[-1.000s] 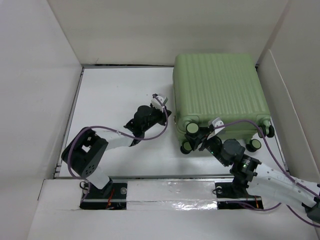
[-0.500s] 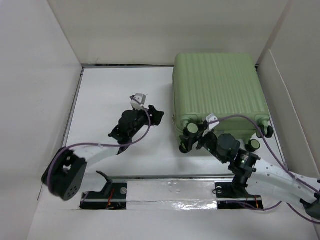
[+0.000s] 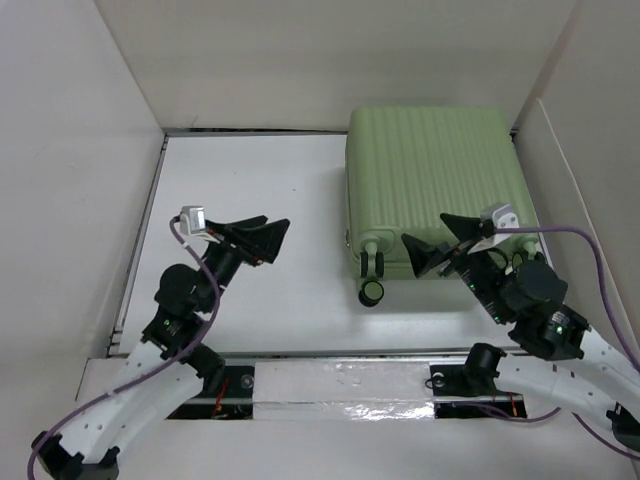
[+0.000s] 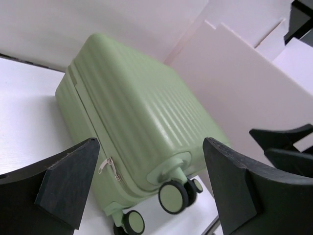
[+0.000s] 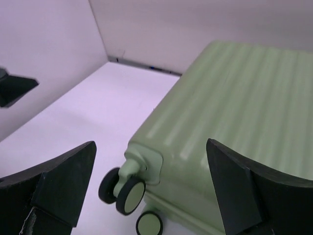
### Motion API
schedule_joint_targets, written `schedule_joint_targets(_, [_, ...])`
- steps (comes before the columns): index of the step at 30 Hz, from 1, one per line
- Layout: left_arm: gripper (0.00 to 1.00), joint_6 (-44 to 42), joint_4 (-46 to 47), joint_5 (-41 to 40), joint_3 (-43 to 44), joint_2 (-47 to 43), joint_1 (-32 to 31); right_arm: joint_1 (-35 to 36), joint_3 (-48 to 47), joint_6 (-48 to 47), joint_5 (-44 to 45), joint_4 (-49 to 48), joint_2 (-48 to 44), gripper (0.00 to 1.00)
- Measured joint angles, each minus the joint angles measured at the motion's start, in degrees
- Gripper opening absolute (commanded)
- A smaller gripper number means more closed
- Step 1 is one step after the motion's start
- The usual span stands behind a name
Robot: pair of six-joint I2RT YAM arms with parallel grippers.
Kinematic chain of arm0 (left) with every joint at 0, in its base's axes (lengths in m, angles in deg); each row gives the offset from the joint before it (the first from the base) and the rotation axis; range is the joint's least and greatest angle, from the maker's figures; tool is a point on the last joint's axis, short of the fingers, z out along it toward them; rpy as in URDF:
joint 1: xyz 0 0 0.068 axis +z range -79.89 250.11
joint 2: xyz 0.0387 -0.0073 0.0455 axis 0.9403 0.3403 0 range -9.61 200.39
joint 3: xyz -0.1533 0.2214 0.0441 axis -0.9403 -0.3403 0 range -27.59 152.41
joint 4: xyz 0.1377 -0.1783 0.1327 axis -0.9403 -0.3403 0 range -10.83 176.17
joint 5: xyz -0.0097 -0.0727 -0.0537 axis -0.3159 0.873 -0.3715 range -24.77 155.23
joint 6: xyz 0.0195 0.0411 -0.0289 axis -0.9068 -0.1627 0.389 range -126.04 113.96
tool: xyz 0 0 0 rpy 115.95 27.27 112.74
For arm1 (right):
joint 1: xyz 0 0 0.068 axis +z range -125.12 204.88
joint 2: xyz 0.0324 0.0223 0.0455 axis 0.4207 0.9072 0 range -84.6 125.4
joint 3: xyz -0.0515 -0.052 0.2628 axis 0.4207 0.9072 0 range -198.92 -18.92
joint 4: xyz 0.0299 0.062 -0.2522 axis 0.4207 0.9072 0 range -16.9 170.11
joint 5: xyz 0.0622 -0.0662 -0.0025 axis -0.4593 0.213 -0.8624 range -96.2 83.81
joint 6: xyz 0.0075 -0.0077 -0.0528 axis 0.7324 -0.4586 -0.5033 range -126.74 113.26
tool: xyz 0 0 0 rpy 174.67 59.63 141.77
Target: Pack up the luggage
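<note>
Both arms drew back; left end effector (image 3: 266, 231) and right end effector (image 3: 427, 234) spread, empty; closed luggage (image 3: 430, 170) ahead; probably finishing, next retreat home

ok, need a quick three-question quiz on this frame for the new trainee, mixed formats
1. True or false: the green suitcase is closed and lies flat on the table.
2. Of the left gripper and the right gripper, which is open? A left only; B right only; C both.
3. Fill in: the suitcase lies on the ___ arm's side of the table.
Key: 1 true; 2 C; 3 right.
</note>
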Motion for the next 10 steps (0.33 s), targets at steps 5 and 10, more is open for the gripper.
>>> schedule_joint_targets(5, [0.86, -1.27, -8.83, -0.55, 4.70, -6.88, 0.00, 0.00, -7.67, -3.78, 0.17, 0.55, 1.99, 1.00])
schedule_joint_targets(10, [0.88, -4.20, -11.56, -0.42, 11.28, -8.76, 0.02, 0.00, -8.26, -4.66, -0.81, 0.26, 0.28, 1.00])
